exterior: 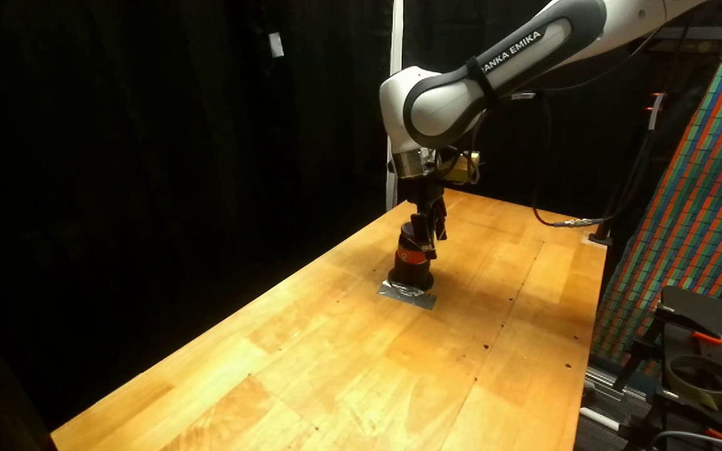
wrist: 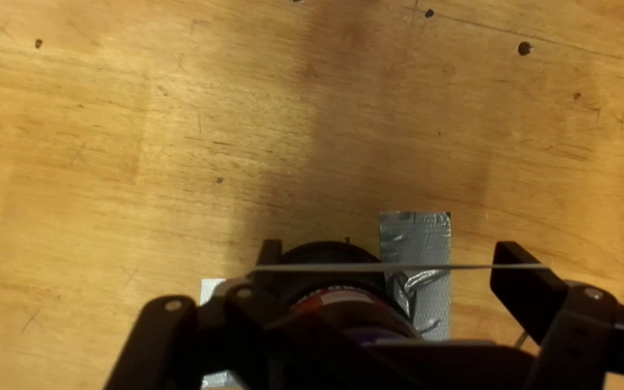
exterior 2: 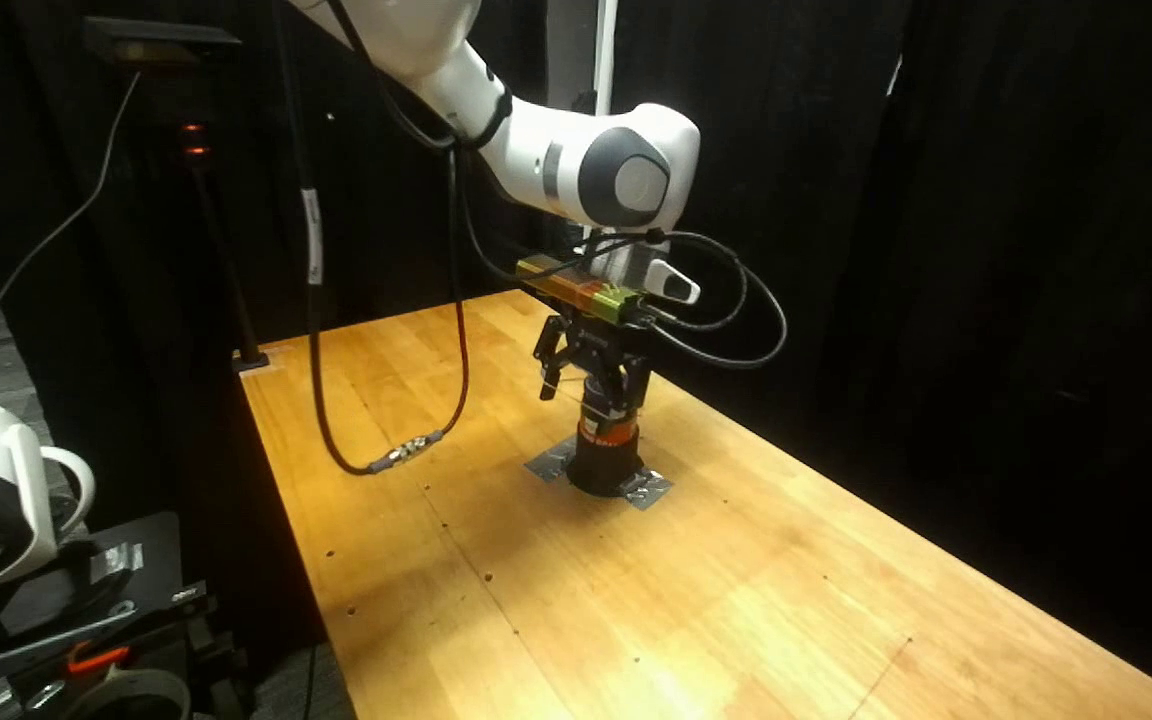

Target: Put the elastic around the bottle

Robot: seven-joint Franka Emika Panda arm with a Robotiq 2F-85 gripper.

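The squat dark bottle stands upright on the wooden table, with its orange-red band also visible in an exterior view. My gripper is low over the bottle, fingers spread. In the wrist view the gripper holds the thin pale elastic stretched straight from fingertip to fingertip. The bottle shows below that strand, closer to the left finger, which partly covers it. A short strand also shows by the right finger. I cannot tell whether the elastic encircles the bottle's top.
Grey tape fixes the bottle's dark base to the wooden table; tape strips also show in the wrist view. A cable hangs by the arm. A dark cart with tools stands beside the table.
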